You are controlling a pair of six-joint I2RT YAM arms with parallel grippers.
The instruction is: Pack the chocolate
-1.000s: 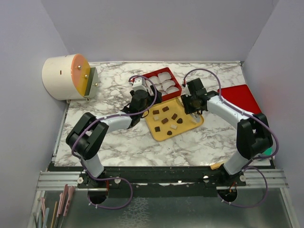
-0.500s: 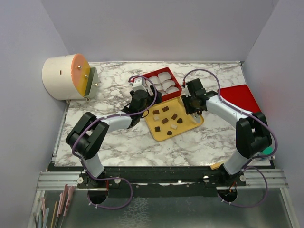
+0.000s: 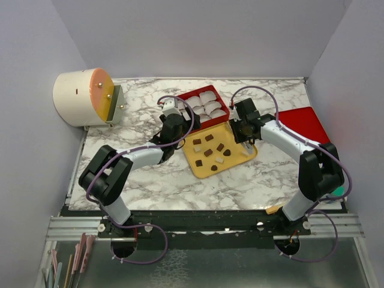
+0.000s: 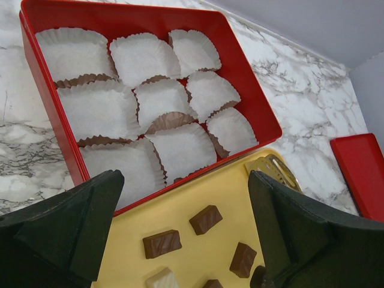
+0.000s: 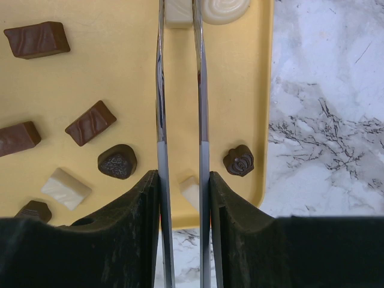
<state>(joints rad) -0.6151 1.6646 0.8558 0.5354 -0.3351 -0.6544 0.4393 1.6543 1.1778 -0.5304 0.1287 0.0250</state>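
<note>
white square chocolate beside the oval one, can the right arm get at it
Probably yes: the white square lies between the blades of the tongs held in the right tool, with nothing on the tray blocking them.

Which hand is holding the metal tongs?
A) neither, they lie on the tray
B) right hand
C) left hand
B: the right hand grips the metal tongs, their blades reaching out over the yellow tray; the left hand is open and empty.
</note>
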